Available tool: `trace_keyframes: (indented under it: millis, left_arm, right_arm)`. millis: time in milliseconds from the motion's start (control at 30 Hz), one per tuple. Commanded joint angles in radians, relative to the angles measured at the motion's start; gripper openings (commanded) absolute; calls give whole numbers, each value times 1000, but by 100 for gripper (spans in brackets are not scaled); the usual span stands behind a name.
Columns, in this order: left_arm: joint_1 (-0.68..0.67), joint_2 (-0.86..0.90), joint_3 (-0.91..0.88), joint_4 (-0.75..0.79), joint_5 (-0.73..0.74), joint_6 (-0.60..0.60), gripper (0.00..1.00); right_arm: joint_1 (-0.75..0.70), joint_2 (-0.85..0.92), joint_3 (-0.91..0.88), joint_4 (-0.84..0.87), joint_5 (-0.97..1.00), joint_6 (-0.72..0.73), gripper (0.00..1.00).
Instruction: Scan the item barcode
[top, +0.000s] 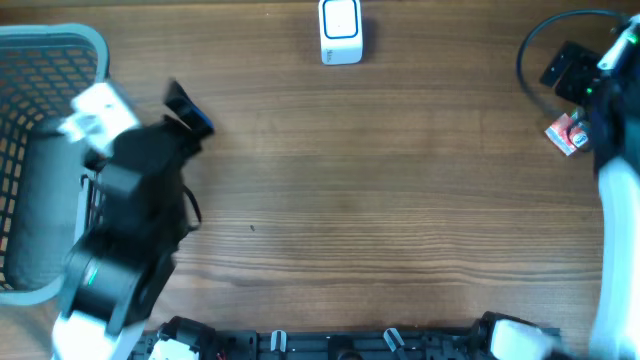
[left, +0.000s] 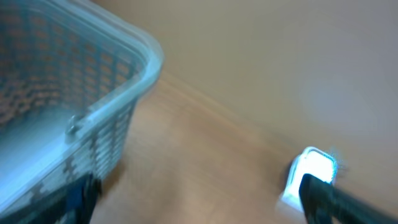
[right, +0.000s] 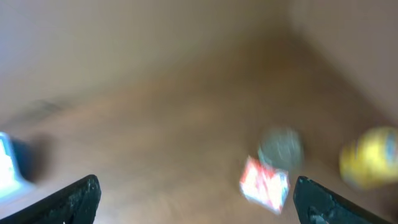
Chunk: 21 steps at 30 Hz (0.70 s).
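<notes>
The item, a small red and white packet (top: 567, 133), lies flat on the table at the far right. In the blurred right wrist view the packet (right: 264, 182) sits on the wood ahead of the right finger, not between the jaws. My right gripper (top: 563, 70) (right: 196, 208) is open and empty, just beyond the packet near the table's right edge. The white barcode scanner (top: 341, 31) stands at the back centre and glows in the left wrist view (left: 313, 172). My left gripper (top: 186, 110) (left: 199, 208) hangs open and empty beside the basket.
A light blue mesh basket (top: 60, 45) (left: 118, 81) fills the left edge, with nothing inside. A black cable (top: 525, 55) loops at the back right. A blurred grey round thing (right: 281, 147) and a yellow thing (right: 370, 157) lie beyond the packet.
</notes>
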Motion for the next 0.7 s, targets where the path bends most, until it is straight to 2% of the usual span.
trace_keyframes:
  millis: [0,33,100,167,200,233,300,367,467,567,667]
  left_arm:
    - [-2,-158,18,374,-94,305,100]
    - [17,-166,18,544,-96,383,100]
    - [39,-163,18,637,-96,503,100]
    - [56,-164,18,603,-97,659,100]
    - [66,-164,18,530,-116,766,100]
    - [77,-173,16,495,-93,793,100]
    - [93,-197,16,491,-3,789,100]
    - [93,-248,15,420,87,787,100]
    - [93,-335,8,368,203,788,100]
    - [95,-473,-13,304,225,788,100]
    - [134,-602,-80,280,227,789,100]
  right_arm:
    - [27,-238,6,109,-74,-156,100]
    - [27,-298,6,205,-66,-179,100]
    - [28,-335,6,228,-67,-208,100]
    - [37,-373,6,214,-55,-252,100]
    - [54,-408,6,180,-47,-264,100]
    - [69,-438,5,157,-35,-264,100]
    - [123,-536,-24,136,-29,-259,100]
    - [179,-663,-79,122,-28,-262,100]
    - [200,-836,-183,117,-22,-262,100]
    - [200,-993,-287,109,-21,-260,100]
    - [202,-1080,-329,88,-21,-256,100]
